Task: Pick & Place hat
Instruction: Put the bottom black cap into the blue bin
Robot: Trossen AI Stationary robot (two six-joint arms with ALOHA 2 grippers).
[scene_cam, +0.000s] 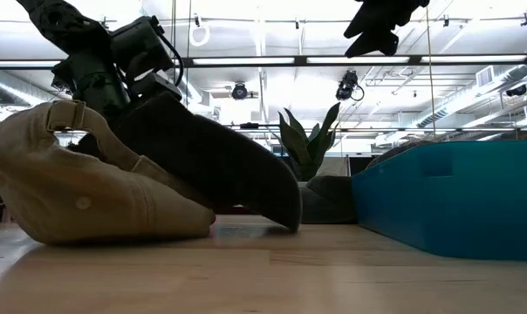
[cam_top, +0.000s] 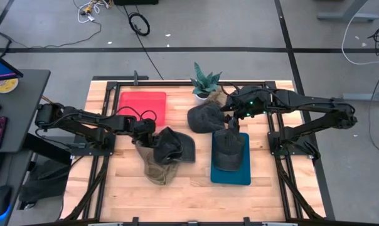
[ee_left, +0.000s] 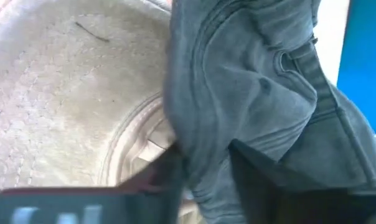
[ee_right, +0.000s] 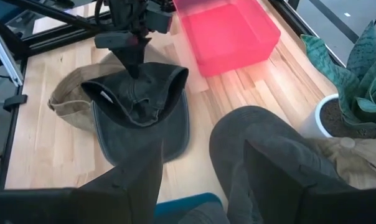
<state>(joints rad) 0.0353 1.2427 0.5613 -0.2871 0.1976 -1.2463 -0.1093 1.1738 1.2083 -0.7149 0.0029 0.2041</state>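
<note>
A dark grey hat [cam_top: 175, 146] lies tilted over a tan hat [cam_top: 157, 169] at the table's middle left. My left gripper [cam_top: 147, 133] is shut on its raised edge. The low view shows the grey hat [scene_cam: 211, 166] sloping down from the gripper, with its low end on the wood and the tan hat [scene_cam: 80, 192] under it. My right gripper [cam_top: 233, 124] hangs open and high [scene_cam: 381, 26] over the blue tray [cam_top: 230, 179], where another dark hat [cam_top: 229, 150] lies. It touches nothing. My left gripper pinches the dark grey hat's rim [ee_left: 206, 155] between its two fingers [ee_left: 175, 177]; the bunched cloth runs up between them. From across the table it is seen coming from above, pointing down onto the raised rim [ee_right: 135, 74]. The hat hangs tilted, its low end on the table and tan hat.
A red tray [cam_top: 142, 105] sits at the far left behind the left gripper. A potted plant [cam_top: 205, 85] stands at the far edge, with another dark hat [cam_top: 204, 118] and a tan one [ee_right: 350, 155] beside it. Bare wood lies along the near edge.
</note>
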